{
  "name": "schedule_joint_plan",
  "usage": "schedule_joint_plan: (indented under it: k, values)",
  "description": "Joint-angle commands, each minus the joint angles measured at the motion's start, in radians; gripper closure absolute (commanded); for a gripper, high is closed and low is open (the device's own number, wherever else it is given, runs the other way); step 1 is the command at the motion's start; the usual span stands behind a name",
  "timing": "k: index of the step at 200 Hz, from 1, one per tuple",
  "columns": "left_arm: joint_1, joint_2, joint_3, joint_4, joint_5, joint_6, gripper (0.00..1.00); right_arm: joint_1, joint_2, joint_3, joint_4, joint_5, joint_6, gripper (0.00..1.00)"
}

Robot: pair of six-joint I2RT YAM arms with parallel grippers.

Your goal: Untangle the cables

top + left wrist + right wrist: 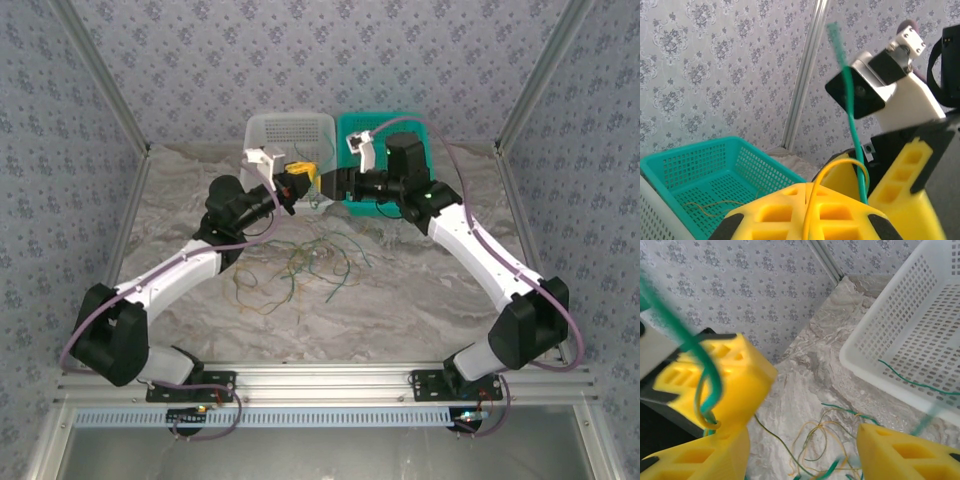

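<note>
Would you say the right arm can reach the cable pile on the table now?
Probably yes: the right tool is open, and the cable pile lies uncovered on the table; only strands held by the left tool hang between.

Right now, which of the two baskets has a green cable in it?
The white basket: a green strand lies across its floor. The teal basket beside it holds a yellowish-tan strand instead, with no green one visible in it.
</note>
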Motion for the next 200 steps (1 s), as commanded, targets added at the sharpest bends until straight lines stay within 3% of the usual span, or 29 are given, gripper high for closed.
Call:
schedule_joint_plan:
  k: [1,57,111,151,200]
  values:
    - [-0.001,-0.043,0.013,0.021,-0.001,-0.006,1.00,0.003,-0.007,-0.014,0.035,0.029,-0.077,0.39]
    - [-0.001,-0.060,0.013,-0.027,-0.012,0.052,1.00,-0.030,-0.092,-0.061,-0.102,0.185,-0.222,0.37]
    - [-0.001,-0.063,0.009,-0.040,0.013,0.074,1.00,-0.114,-0.191,-0.065,-0.148,0.166,-0.176,0.32]
    - [-0.003,-0.064,-0.005,-0.041,0.079,0.119,1.00,-0.158,-0.114,0.071,-0.198,-0.064,-0.099,0.27]
    - [-0.005,-0.063,0.007,-0.078,0.169,0.164,1.00,-0.123,-0.015,0.169,-0.194,-0.371,-0.263,0.22]
